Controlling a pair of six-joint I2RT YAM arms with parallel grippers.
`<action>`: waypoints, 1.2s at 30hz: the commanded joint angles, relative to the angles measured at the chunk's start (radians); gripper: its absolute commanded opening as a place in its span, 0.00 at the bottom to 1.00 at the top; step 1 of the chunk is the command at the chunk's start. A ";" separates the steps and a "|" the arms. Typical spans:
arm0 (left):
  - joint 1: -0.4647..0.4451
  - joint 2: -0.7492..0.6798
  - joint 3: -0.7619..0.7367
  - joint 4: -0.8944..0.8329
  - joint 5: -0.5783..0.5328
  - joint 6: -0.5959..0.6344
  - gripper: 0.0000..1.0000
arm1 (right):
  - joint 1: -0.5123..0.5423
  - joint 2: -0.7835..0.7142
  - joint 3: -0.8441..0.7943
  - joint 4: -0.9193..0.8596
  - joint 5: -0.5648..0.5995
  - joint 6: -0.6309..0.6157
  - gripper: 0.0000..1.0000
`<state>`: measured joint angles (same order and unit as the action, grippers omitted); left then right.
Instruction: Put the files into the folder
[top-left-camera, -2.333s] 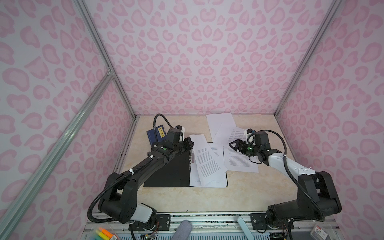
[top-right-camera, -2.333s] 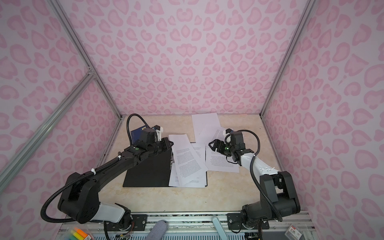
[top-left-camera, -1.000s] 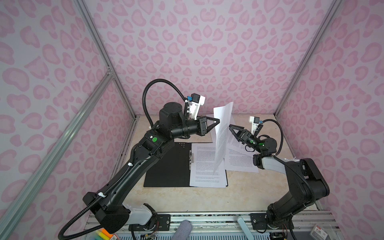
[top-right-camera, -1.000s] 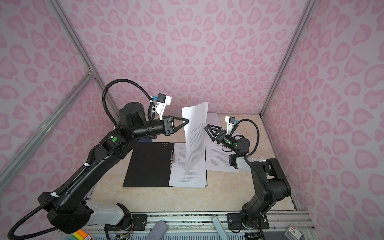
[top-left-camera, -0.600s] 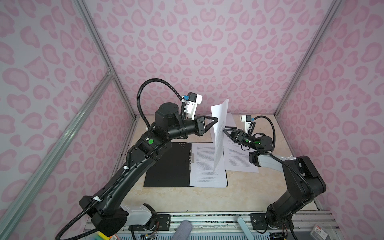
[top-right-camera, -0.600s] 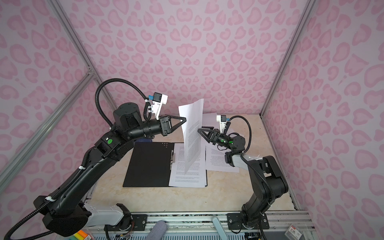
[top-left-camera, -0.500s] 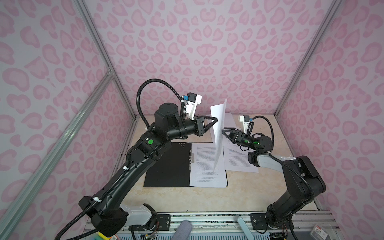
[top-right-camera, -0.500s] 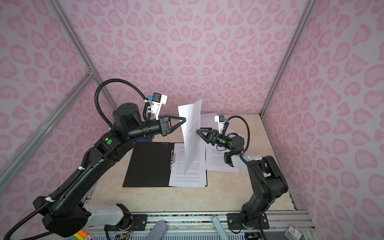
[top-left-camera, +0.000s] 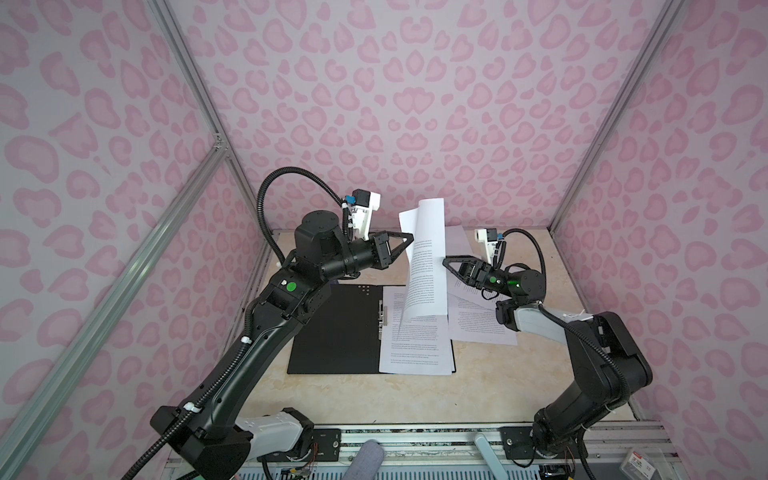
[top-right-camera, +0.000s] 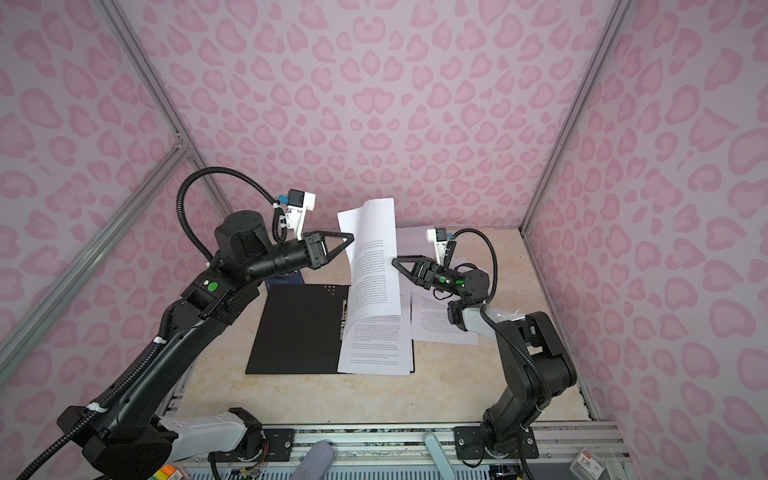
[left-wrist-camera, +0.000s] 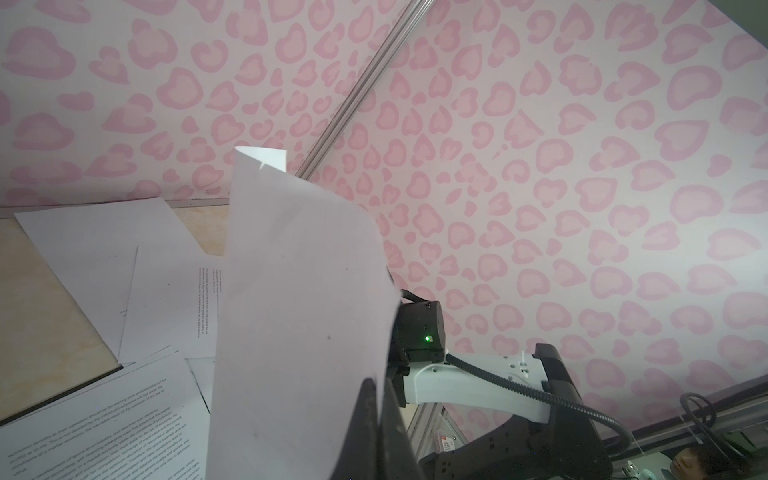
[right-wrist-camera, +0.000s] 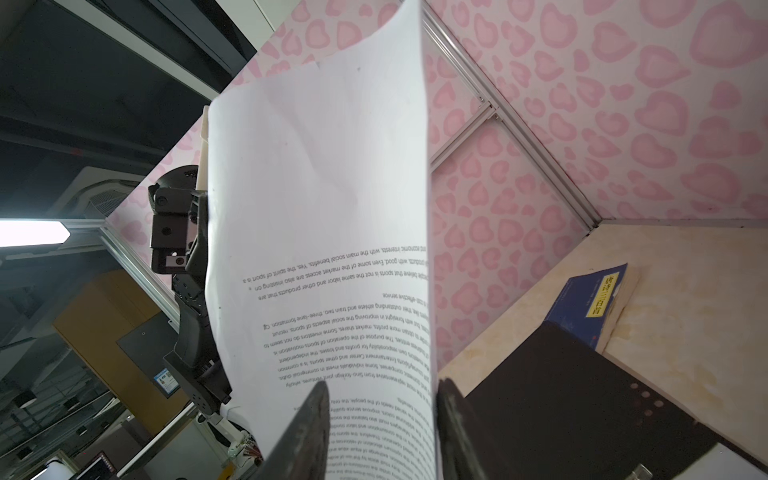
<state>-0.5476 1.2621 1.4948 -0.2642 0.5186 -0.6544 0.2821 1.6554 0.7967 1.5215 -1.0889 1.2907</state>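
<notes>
Left of centre in both top views, the left pincer is pressed together on one side edge of a raised sheet. It pinches the page so that it stands nearly upright above the worktop, with the top corner curling over. Below it, in the middle of the frame, the folder lies open and flat, black inside up. Filed sheets already rest on its right half beside the metal clip. A blue booklet sits just beyond the folder's far corner and has no part in this.

Right of the page, the right pincer has its tips at the sheet's opposite edge. In the right wrist view its jaws stand spread with the page's edge between them, and as far as I can see the page is not clamped. Further right, loose sheets overlap on the worktop, yet to be filed.

The step looks like a two-handed hold before laying the page down. To do it well, I'd want the right pincer to bite only the margin, roughly level with the left one. Both should then lower together with the paper lightly taut, never pulled. It's limp stuff, and one side dropping first would fold it or skew it against the stack.
</notes>
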 joint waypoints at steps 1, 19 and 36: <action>0.013 -0.013 -0.010 0.053 0.022 -0.012 0.03 | 0.005 0.014 0.007 0.036 -0.012 0.011 0.35; 0.074 -0.054 -0.140 -0.004 -0.089 0.015 0.85 | -0.054 0.115 0.046 -0.056 0.027 0.083 0.00; 0.189 -0.066 -0.320 -0.291 -0.254 0.164 0.98 | -0.133 -0.008 -0.063 -1.069 0.209 -0.423 0.00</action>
<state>-0.3660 1.1954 1.1866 -0.4915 0.2794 -0.5442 0.1577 1.6344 0.7650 0.6617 -0.9363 0.9802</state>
